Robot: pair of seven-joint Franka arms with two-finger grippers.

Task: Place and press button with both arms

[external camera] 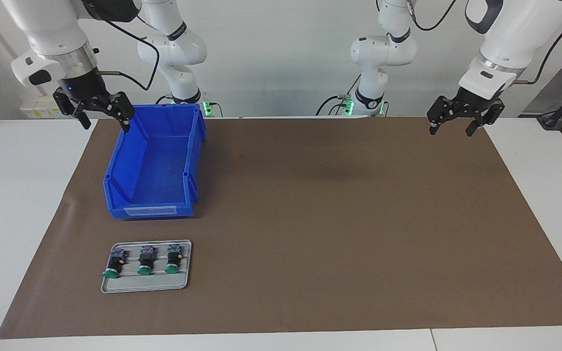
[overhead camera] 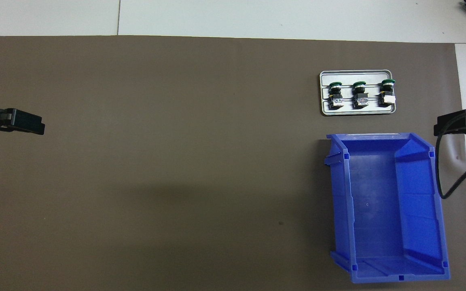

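Buttons, three of them with green caps, lie side by side on a small grey tray toward the right arm's end of the table. Each lies on its side with its cap pointing away from the robots: one button at the tray's outer end, the middle button beside it, and the third button at the end closest to the table's middle. None of them touches another.

A blue storage bin sits on the brown mat, nearer to the robots than the tray and just beside it, its low open front toward the tray. I can see nothing inside the bin.

Up in the air, the right gripper hangs over the mat's edge beside the bin's corner closest to the tray, fingers spread wide and holding nothing. The left gripper hangs over the mat at the left arm's end, well apart from the tray and bin, its fingers likewise spread wide and empty. In the overhead view only the dark tips of both grippers poke in from the sides.
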